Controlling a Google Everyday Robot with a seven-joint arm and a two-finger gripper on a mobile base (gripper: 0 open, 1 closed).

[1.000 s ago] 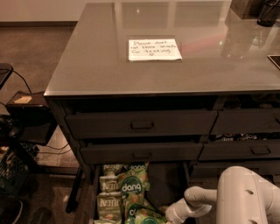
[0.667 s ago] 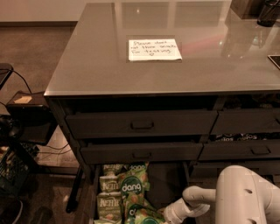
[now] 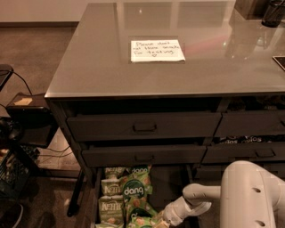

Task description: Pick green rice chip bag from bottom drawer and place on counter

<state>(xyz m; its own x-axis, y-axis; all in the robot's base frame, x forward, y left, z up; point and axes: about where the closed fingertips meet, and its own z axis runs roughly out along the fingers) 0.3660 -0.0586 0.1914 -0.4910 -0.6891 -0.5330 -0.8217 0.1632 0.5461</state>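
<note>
Bottom edge of the cam view, approx 6 o'clock: gripper (image 3: 158, 221) sits low inside the bottom drawer (image 3: 168, 183), at the end of the white arm (image 3: 196, 200) that comes in from the big white housing at 4 o'clock. The gripper tip is down among the snack bags at the frame's lower edge. Spread or closed, I can't tell from here.

Just up and left of the gripper, toward its 11 o'clock, the green rice chip bag (image 3: 133, 190) lies in the drawer, "dang" lettering facing up. It rests on top of other bags, near the gripper. I can't say whether the two touch. A 2nd bag with "dang" lettering (image 3: 140, 171) peeks out at the bag's 12 o'clock, partly under the cabinet front. Paler Kettle bags (image 3: 111, 209) lie at its 8 o'clock along the drawer's left side.

Above the open drawer, two handled drawers (image 3: 143, 126) are stacked one over the other, both closed. More drawer fronts sit at 3 o'clock of them.

The counter (image 3: 98, 71) fills the upper half of the view, grey and glossy w/ light reflections. A white handwritten note (image 3: 156, 50) lies flat on it near 12 o'clock. Dark objects (image 3: 271, 11) stand at the counter's 1 o'clock corner.

At 9 o'clock, off the cabinet, are a black crate (image 3: 11, 178) and cables on the floor.
</note>
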